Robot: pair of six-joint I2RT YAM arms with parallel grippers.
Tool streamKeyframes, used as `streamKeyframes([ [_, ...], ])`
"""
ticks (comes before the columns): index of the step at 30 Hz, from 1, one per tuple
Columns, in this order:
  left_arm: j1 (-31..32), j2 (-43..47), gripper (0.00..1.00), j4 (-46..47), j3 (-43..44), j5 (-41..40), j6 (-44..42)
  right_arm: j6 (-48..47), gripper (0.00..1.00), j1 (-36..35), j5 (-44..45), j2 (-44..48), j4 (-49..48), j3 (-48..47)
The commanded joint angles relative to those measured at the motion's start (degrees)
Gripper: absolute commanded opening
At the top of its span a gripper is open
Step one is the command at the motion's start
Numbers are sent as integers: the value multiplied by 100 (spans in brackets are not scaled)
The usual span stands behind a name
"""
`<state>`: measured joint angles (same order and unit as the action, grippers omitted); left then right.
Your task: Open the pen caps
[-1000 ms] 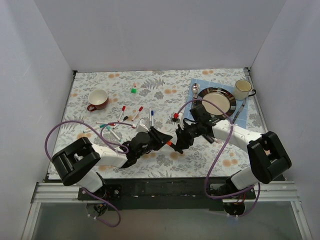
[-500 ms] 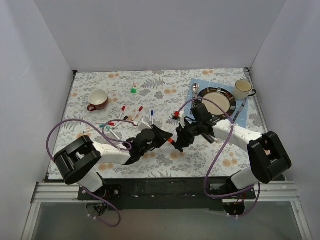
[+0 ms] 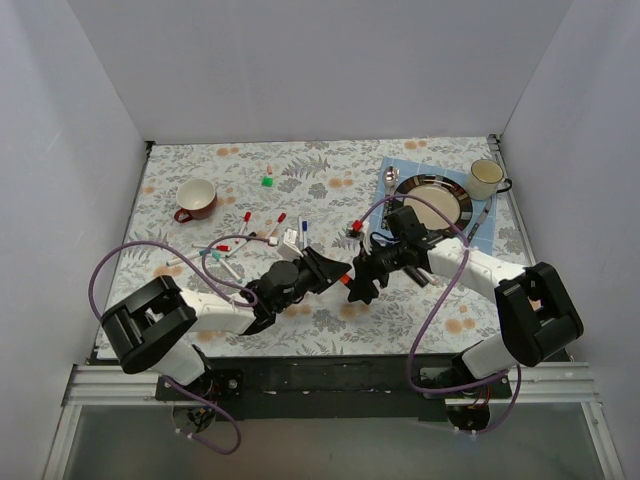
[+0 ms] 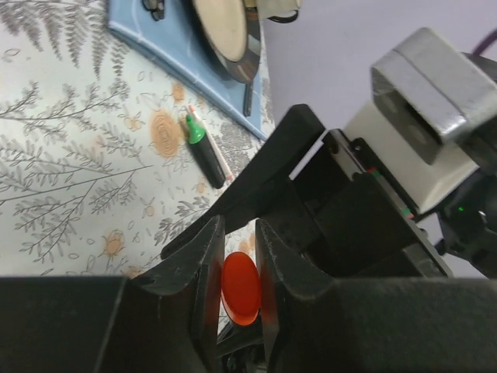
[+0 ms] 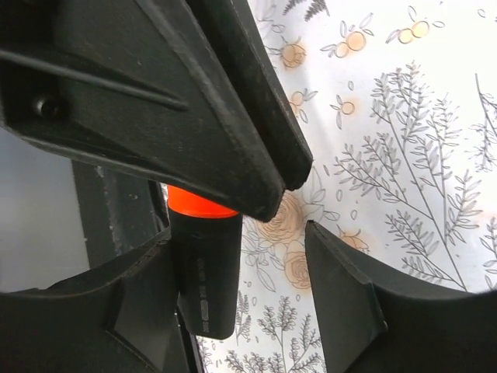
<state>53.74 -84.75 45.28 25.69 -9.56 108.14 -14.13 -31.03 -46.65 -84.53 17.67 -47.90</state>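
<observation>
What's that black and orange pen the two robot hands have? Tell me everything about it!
The pen is thick, with a shiny black barrel bearing tiny print and an orange-red end, plastic by its look. The left gripper pinches that end. The barrel lies between the right gripper's open jaws, touching one finger, over the flowery table.

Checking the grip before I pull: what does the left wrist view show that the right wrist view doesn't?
Only left wrist: the plate on the blue mat, and a green-capped marker lying loose. Only right wrist: the held marker's black barrel beside one finger of the right gripper, whose jaws stand apart. Both: the orange end pinched in the left gripper.
</observation>
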Motion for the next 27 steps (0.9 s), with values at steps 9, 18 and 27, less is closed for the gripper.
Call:
streamKeyframes([
  [9, -293, -15, 0, 2106, -354, 1324, -1216, -116, 59, 378, -1759, -160, 26, -27],
  [18, -311, -340, 0, 2363, -205, 1405, -1295, -134, 1, 387, -1874, -204, 61, -18],
  [27, -294, -402, 39, 2486, -284, 1255, -1146, 95, 1, 422, -1566, -46, -237, 79],
])
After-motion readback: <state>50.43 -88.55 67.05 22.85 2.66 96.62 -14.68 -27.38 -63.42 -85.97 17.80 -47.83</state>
